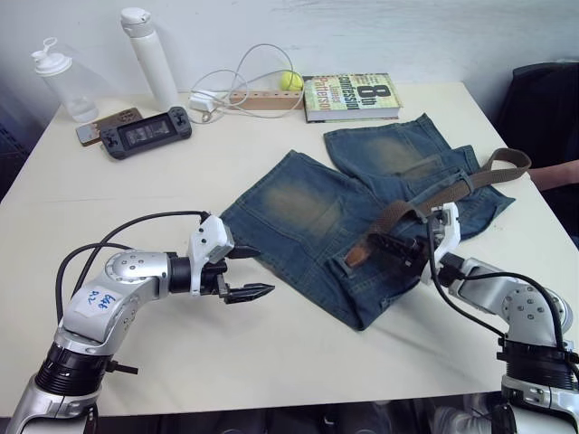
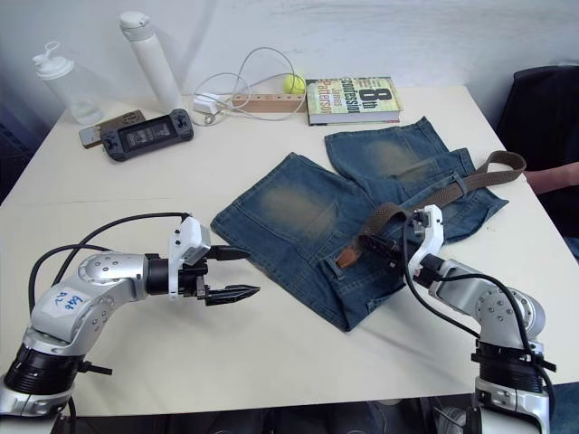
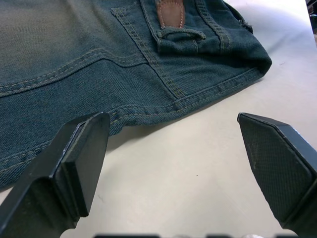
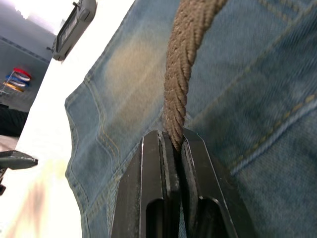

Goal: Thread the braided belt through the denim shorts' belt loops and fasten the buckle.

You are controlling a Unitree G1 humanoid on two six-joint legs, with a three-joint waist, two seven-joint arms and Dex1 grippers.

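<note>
Over the waistband of the faded blue denim shorts (image 1: 308, 217), our right gripper (image 4: 171, 141) pinches the dark-brown braided belt (image 4: 185, 59), forearm low above the white table (image 1: 271, 353). Our left gripper (image 3: 173, 148) hovers spread wide, empty, over bare tabletop just beside the shorts' edge.

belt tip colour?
Tan-brown leather tip on the brown braided belt; shows best in the left wrist view.
</note>
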